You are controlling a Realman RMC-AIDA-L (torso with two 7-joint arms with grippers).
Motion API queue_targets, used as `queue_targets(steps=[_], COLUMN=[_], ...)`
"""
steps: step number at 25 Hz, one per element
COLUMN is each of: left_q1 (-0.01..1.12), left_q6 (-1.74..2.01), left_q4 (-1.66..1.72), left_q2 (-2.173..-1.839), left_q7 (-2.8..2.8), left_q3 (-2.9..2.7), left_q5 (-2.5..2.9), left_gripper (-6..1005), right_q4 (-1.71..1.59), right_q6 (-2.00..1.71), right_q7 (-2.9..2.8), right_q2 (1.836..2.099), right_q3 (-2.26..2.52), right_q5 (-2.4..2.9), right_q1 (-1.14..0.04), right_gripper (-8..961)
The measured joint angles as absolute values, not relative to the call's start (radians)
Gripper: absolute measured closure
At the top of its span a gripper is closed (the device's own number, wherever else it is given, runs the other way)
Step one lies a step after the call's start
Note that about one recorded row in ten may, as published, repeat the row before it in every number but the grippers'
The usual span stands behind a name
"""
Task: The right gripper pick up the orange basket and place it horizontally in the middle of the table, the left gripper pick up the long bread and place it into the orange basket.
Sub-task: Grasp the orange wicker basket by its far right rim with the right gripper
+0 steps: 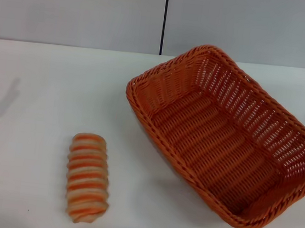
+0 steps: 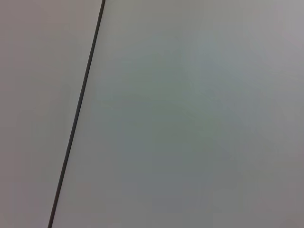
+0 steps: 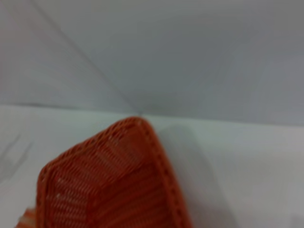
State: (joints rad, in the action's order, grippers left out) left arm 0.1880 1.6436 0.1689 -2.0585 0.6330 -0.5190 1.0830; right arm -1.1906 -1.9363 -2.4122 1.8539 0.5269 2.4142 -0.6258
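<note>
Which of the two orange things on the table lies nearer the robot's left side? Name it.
The long bread: a small striped roll lying left of the orange basket, which is far larger, woven and empty.

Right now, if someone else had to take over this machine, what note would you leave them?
Hands: neither the left hand nor the right hand shows in any view.
Things: the orange basket sits empty and at a slant on the right side of the table. The long bread lies on the table to its left, apart from it.
Done: nothing visible yet.
Left: set the basket horizontally mid-table, then put the bread inside.
</note>
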Motion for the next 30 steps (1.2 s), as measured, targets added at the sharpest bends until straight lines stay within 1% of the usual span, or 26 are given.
queue_targets(steps=[4, 10, 12, 13, 14, 18, 25, 27, 28, 30], left_q1=[0.184, 0.171, 0.166, 0.164, 0.164, 0.162, 0.159, 0.158, 0.157, 0.152], left_q6=[1.649, 1.665, 1.672, 1.674, 1.674, 1.675, 1.675, 1.675, 1.675, 1.675], left_q4=[0.169, 0.168, 0.169, 0.169, 0.169, 0.169, 0.169, 0.173, 0.176, 0.182], left_q2=[-2.058, -2.059, -2.059, -2.059, -2.059, -2.059, -2.058, -2.058, -2.058, -2.057], left_q7=[0.634, 0.633, 0.633, 0.633, 0.633, 0.633, 0.633, 0.633, 0.633, 0.636], left_q3=[-0.519, -0.519, -0.517, -0.515, -0.515, -0.512, -0.512, -0.512, -0.513, -0.515], left_q5=[1.083, 1.083, 1.083, 1.083, 1.083, 1.083, 1.083, 1.083, 1.083, 1.083], left_gripper=[191, 191, 191, 190, 190, 190, 191, 191, 191, 191], right_q4=[-1.118, -1.014, -0.976, -0.945, -0.945, -0.862, -0.768, -0.755, -0.752, -0.751], right_q6=[-1.907, -1.783, -1.755, -1.729, -1.729, -1.652, -1.531, -1.512, -1.501, -1.499], right_q7=[-2.416, -2.389, -2.372, -2.356, -2.356, -2.33, -2.291, -2.269, -2.248, -2.24], right_q2=[1.857, 1.869, 1.877, 1.886, 1.886, 1.903, 1.916, 1.925, 1.933, 1.938], right_q3=[0.566, 0.643, 0.649, 0.652, 0.652, 0.685, 0.74, 0.741, 0.742, 0.742], right_q5=[2.422, 2.422, 2.419, 2.419, 2.419, 2.42, 2.418, 2.418, 2.418, 2.418], right_q1=[-0.646, -0.658, -0.669, -0.68, -0.68, -0.704, -0.721, -0.729, -0.735, -0.737], right_gripper=[195, 195, 195, 195, 195, 195, 194, 194, 194, 194])
